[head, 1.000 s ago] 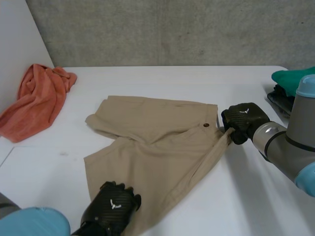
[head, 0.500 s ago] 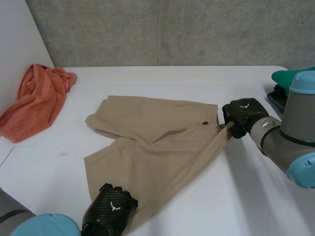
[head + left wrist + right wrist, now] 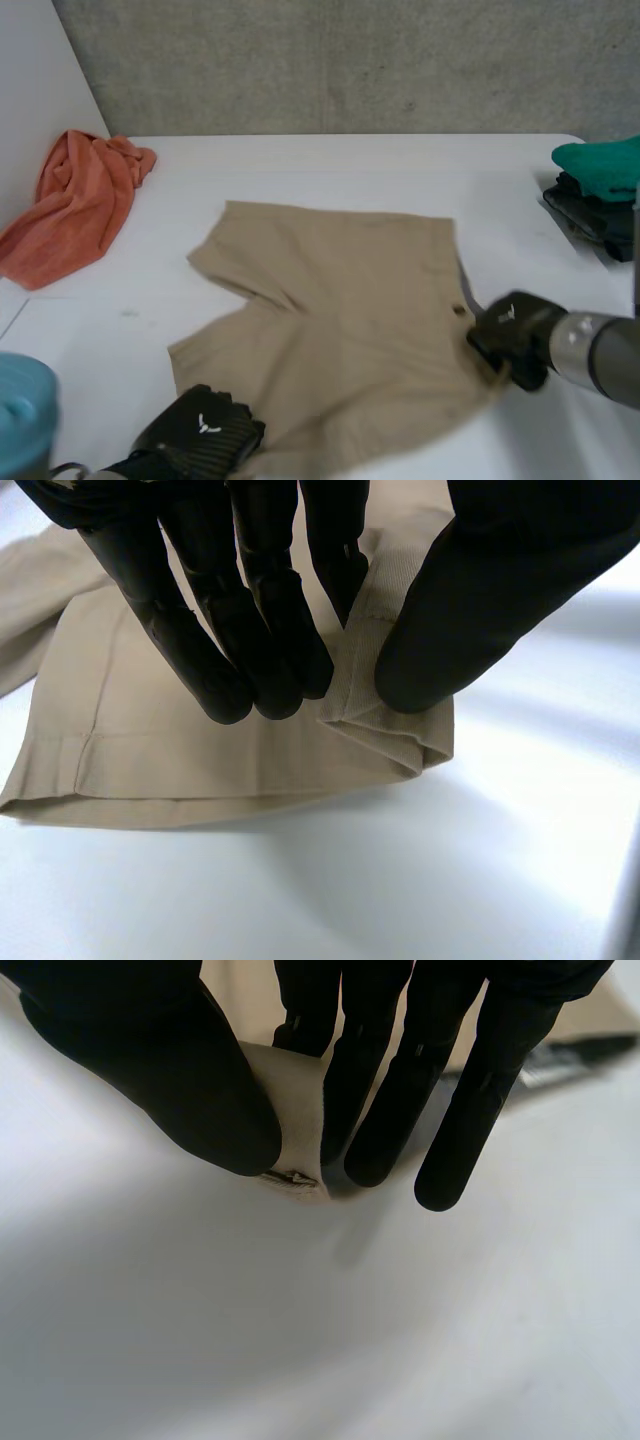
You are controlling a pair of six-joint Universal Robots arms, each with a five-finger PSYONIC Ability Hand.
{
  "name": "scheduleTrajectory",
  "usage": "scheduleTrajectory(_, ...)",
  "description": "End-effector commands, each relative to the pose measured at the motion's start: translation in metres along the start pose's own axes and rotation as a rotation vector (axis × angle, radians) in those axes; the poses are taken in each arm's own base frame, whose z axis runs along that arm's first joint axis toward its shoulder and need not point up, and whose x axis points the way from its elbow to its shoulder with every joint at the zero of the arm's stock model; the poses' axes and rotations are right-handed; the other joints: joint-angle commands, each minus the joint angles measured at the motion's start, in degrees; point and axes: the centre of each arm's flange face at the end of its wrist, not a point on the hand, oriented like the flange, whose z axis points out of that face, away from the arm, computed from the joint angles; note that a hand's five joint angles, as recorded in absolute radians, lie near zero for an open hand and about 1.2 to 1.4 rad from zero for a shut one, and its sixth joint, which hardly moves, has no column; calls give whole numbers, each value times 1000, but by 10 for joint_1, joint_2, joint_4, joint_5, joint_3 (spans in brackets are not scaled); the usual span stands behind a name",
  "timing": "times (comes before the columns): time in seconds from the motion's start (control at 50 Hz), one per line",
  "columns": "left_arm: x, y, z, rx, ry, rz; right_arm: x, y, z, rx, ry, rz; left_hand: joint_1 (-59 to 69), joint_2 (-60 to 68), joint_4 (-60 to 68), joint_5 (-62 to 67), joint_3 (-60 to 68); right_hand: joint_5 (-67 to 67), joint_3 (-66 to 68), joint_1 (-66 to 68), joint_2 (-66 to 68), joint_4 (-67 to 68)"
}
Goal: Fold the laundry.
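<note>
An orange cloth (image 3: 75,205) lies crumpled at the far left of the worktop (image 3: 330,160). The left robot hand (image 3: 195,435) pinches a leg hem of the beige shorts (image 3: 340,300) between thumb and fingers (the hem is doubled over there). The shorts lie spread mid-worktop. The right robot hand (image 3: 515,335) pinches their waistband corner. A green garment (image 3: 600,165) tops a dark pile far right.

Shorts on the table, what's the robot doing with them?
The robot is folding laundry. The tan shorts lie spread on the white table. Its left hand pinches a corner of a leg hem, and its right hand pinches the waistband end near the button. An orange cloth lies bunched near the table's left edge. At the right edge, a green cloth sits on a dark pile.
</note>
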Motion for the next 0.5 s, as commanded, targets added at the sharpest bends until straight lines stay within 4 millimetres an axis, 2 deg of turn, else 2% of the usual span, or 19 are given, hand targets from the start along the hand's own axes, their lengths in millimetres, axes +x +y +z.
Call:
scheduleTrajectory(0.02,-24,-26,-2,23,16,10,14,-10,5,59,58,-34,164,117,116,126,122,111,119,168,130,113)
scheduleTrajectory(0.08,-44,-38,19,51,-48,45,22,-23,16,110,90,13,164,117,116,126,122,111,119,168,130,113)
scheduleTrajectory(0.1,-60,-46,34,77,-103,66,28,-31,23,145,110,45,164,117,116,126,122,111,119,168,130,113)
scheduleTrajectory(0.14,-77,-57,51,109,-159,80,33,-38,30,174,130,74,164,117,116,126,122,111,119,168,130,113)
scheduleTrajectory(0.16,-92,-68,66,144,-206,97,37,-41,34,190,141,85,164,117,116,126,122,111,119,168,130,113)
scheduleTrajectory(0.22,-115,-86,89,213,-283,116,55,-53,50,256,216,133,164,117,116,126,122,111,119,168,130,113)
scheduleTrajectory(0.24,-128,-99,103,262,-326,129,66,-55,60,274,266,160,164,117,116,126,122,111,119,168,130,113)
scheduleTrajectory(0.28,-142,-111,120,314,-373,139,76,-58,68,297,320,185,164,117,116,126,122,111,119,168,130,113)
scheduleTrajectory(0.3,-158,-124,137,367,-425,148,86,-60,75,314,371,203,164,117,116,126,122,111,119,168,130,113)
scheduleTrajectory(0.34,-174,-134,154,410,-475,155,95,-63,83,335,424,217,164,117,116,126,122,111,119,168,130,113)
scheduleTrajectory(0.38,-188,-141,176,430,-514,162,106,-66,95,377,489,231,164,117,116,126,122,111,119,168,130,113)
scheduleTrajectory(0.42,-193,-141,191,426,-522,171,112,-70,103,418,525,229,164,117,116,126,122,111,119,168,130,113)
scheduleTrajectory(0.44,-197,-139,207,424,-526,179,116,-73,113,463,556,220,164,117,116,126,122,111,119,168,130,113)
scheduleTrajectory(0.5,-204,-140,229,447,-546,206,123,-81,133,557,624,197,164,117,116,126,122,111,119,168,130,113)
